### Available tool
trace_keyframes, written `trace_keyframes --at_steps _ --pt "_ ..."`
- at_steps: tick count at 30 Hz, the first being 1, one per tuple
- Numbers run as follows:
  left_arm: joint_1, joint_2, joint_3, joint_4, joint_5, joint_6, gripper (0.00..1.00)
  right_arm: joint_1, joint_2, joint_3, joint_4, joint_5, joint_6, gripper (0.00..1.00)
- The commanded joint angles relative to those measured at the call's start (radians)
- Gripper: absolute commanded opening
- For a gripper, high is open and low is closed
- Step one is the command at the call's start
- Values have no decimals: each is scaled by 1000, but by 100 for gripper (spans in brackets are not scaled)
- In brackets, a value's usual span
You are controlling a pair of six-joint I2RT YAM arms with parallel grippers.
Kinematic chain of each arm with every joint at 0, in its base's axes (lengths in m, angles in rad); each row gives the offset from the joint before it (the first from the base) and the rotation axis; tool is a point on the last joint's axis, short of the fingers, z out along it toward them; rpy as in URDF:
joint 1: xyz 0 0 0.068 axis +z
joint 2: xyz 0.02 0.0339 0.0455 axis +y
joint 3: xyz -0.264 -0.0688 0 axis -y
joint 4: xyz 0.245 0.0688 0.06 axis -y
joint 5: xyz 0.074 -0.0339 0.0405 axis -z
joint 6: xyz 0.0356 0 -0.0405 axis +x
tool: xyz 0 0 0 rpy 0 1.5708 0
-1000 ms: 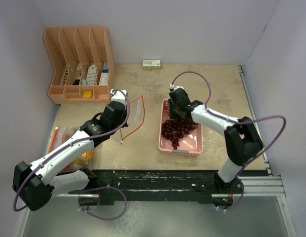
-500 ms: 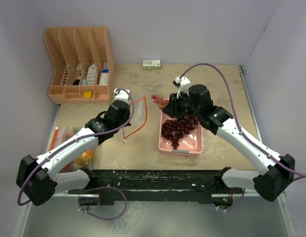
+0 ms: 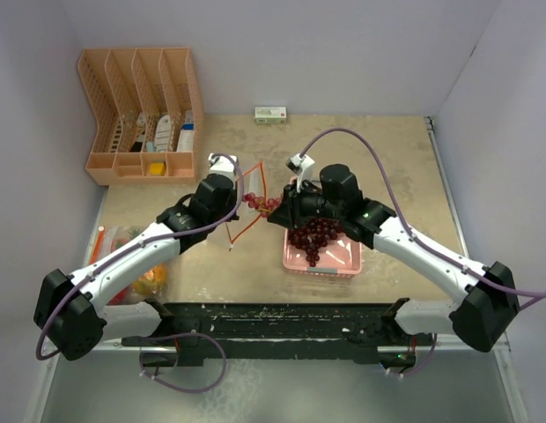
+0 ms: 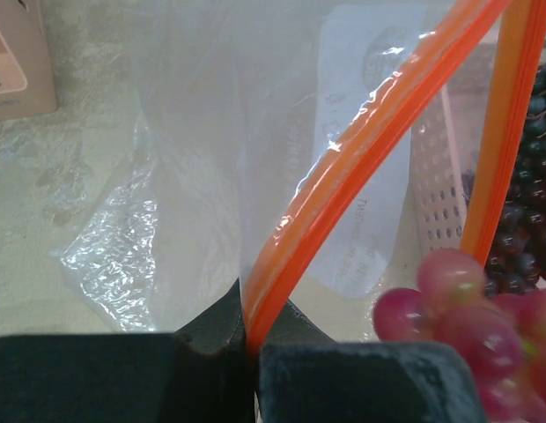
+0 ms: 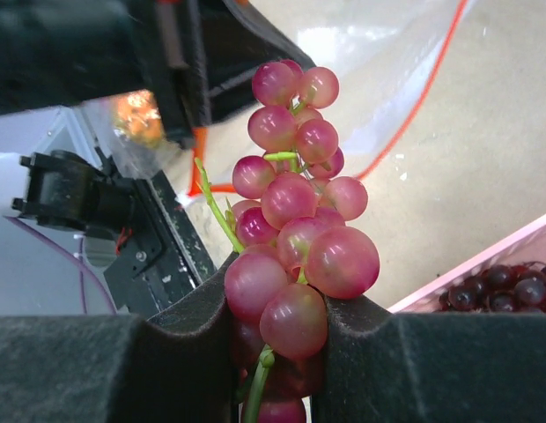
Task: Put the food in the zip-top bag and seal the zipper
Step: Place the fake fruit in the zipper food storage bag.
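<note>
My left gripper (image 3: 231,187) is shut on the orange zipper rim (image 4: 343,167) of the clear zip-top bag (image 3: 247,204) and holds its mouth up and open. In the left wrist view the gripper (image 4: 253,339) pinches that rim. My right gripper (image 3: 280,210) is shut on a red grape bunch (image 3: 260,203), held right at the bag's mouth. In the right wrist view my gripper (image 5: 277,326) squeezes the bunch (image 5: 295,229), with the bag (image 5: 370,53) just beyond. The bunch also shows in the left wrist view (image 4: 458,308). Dark purple grape bunches (image 3: 319,231) lie in the pink tray (image 3: 343,263).
An orange file organizer (image 3: 141,115) stands at the back left. A small white and green box (image 3: 271,114) lies by the back wall. Another clear bag with orange and yellow toy fruit (image 3: 136,260) lies at the left edge under my left arm.
My right gripper has lifted the red grape bunch from the tray's far end and carried it left to the bag's mouth. My left gripper has shifted the bag a little to the right.
</note>
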Motion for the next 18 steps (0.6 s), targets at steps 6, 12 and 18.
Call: trace_keyframes --at_steps 6,12,18 --pt "4 -88 77 48 82 -25 0 3 67 -20 93 107 27 0" --pt "2 -78 27 94 137 -50 0 2 146 152 54 213 52 0" --pt "2 -55 -19 170 176 -68 0 9 245 244 31 217 96 0"
